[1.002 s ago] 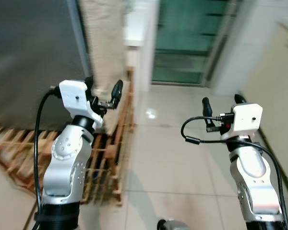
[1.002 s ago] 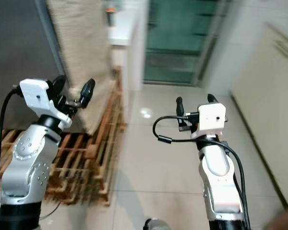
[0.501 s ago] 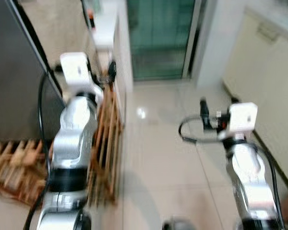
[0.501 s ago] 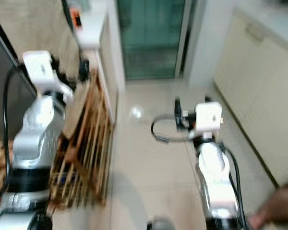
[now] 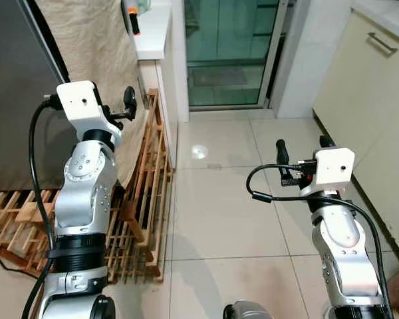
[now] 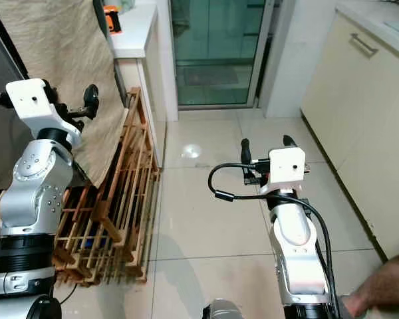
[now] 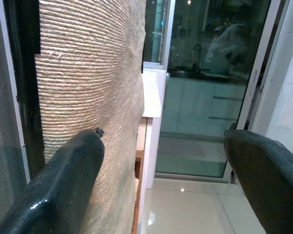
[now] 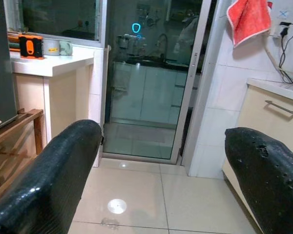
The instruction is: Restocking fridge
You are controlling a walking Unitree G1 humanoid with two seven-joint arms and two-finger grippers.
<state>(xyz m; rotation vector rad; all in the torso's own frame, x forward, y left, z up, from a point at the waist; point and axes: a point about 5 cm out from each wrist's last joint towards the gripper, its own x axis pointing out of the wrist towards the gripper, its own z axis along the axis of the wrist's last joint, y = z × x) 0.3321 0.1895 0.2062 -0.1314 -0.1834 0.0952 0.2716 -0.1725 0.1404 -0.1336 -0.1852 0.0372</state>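
Burlap-like cloth [image 5: 96,46] hangs over the side of the dark grey fridge [image 5: 16,100] on the robot's left, its lower edge draped onto a wooden pallet [image 5: 146,193] that lies on the pale tiled floor [image 5: 219,199]. The left gripper [image 7: 161,185] is raised beside the cloth, its fingers set wide apart and holding nothing. The right gripper [image 8: 161,170] is held up over the tiles, fingers likewise spread and empty. Ahead stands a glass sliding door [image 5: 229,50], with a white counter [image 5: 149,30] to its left carrying an orange object [image 5: 131,16]. Cream cabinets [image 5: 366,80] line the right side, and a red towel [image 8: 249,19] hangs on the wall above them.
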